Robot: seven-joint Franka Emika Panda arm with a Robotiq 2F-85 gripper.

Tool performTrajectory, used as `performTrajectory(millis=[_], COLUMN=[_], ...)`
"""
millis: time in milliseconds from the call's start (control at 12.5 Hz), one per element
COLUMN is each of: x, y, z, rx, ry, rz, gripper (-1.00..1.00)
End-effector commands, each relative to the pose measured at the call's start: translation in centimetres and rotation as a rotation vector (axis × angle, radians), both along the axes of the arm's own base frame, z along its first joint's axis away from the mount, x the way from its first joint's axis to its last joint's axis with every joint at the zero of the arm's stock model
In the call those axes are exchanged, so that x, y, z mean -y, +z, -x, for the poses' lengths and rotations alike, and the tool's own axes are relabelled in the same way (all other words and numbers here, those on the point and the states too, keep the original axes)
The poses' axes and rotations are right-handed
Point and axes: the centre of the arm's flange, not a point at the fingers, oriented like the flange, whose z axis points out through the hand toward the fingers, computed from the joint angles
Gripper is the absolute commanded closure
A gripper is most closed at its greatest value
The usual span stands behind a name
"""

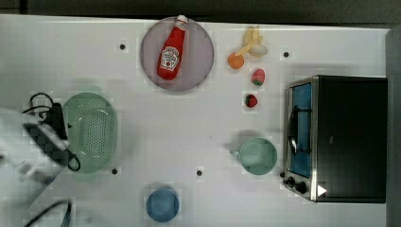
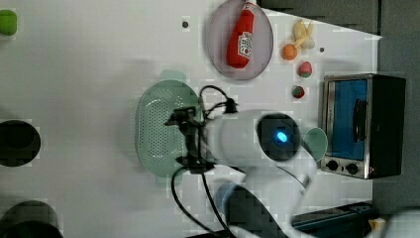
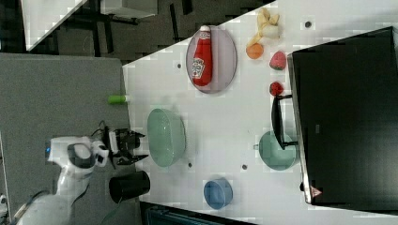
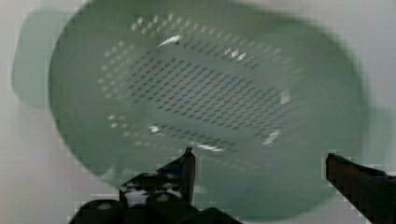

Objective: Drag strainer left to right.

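Spread wide, my black two-fingered gripper (image 4: 259, 161) hovers with the pale mint-green perforated oblong plastic strainer (image 4: 205, 107) directly beneath its fingertips, gripping nothing, so I judge the drag rightward across the white table (image 1: 189, 132) not yet begun.

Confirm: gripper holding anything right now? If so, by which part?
Nothing is held. The gripper is open above the strainer, with nothing between its fingers.
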Motion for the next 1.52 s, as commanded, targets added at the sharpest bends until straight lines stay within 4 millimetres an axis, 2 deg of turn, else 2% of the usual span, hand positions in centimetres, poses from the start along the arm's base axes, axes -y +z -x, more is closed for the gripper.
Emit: performTrajectory(millis=[80,240,400,640,960,1200,1520], x=[4.2,5.3,7.5,9.8,12.5,15.4,19.9], y=[-5.7,-8.1,-9.9,-11.6,-11.8,-11.0,-11.3], z=[-2.5,-2.7,-2.5,-2.2,-1.6,-1.0,-0.3], rx=[-0.014,-0.005,-0.01,-0.003,0.01,0.026,0.018], ry=[-0.18,-0.204,-0.227,-0.231,-0.249,-0.265,-0.262], rz=[-0.007,-0.037,-0.014,0.01,0.016,0.023,0.042], gripper=[-1.0,-1.0,-1.0,-1.0,-1.0,-1.0,-1.0])
